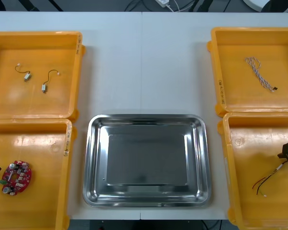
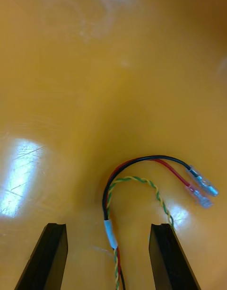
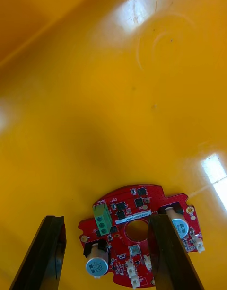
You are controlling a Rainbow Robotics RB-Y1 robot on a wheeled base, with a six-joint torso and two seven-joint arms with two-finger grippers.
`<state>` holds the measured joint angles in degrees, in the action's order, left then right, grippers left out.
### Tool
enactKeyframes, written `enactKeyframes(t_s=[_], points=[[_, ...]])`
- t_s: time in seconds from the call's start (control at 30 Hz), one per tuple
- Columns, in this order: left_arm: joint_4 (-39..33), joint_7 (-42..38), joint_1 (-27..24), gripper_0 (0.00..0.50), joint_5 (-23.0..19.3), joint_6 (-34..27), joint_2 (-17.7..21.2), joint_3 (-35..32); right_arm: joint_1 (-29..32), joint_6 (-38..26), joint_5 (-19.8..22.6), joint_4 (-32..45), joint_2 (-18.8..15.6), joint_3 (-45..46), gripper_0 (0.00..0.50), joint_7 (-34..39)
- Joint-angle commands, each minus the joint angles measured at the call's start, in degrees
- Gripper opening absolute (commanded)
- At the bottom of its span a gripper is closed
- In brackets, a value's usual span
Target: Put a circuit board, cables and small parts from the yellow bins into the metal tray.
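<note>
Overhead, shows the metal tray [image 1: 146, 116] bare; up close, catches left gripper [image 3: 106, 219] fingers wide over the circuit board [image 3: 142, 202], right gripper [image 2: 109, 226] fingers wide astride the red and yellow cable [image 2: 142, 160], both in yellow bins [image 1: 43, 158]

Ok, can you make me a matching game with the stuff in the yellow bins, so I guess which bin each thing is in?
Things
1. circuit board
2. blue and white cable
3. small metal parts
4. red and yellow cable

Places
A. far left bin
B. near right bin, by the open right gripper
C. far right bin
D. near left bin, by the open left gripper

Pairs: 1-D, 2-C, 3-A, 4-B.
</note>
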<state>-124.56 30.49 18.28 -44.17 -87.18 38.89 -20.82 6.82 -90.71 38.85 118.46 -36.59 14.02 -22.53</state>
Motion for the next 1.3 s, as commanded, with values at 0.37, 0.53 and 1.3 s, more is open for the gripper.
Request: enactKeyframes(t_s=[0.37, 0.53, 1.3], points=[[0.5, -2.0, 2.4, 0.5, 2.4, 2.0, -1.9, 2.7, -1.5, 1.9, -0.3, -1.6, 0.2, -2.9, 0.5, -3.4], [0.5, -2.0, 2.5, 0.5, 2.8, 2.3, -2.3, 3.0, -1.4, 2.2, -0.1, -1.7, 0.3, -3.6, 0.5, -3.6], [2.5, -0.4, 4.0, 0.5, 4.4, 6.2, -2.6, 4.8, -1.1, 2.8, -0.4, -3.9, 0.5, -5.3, 0.5, -3.7]])
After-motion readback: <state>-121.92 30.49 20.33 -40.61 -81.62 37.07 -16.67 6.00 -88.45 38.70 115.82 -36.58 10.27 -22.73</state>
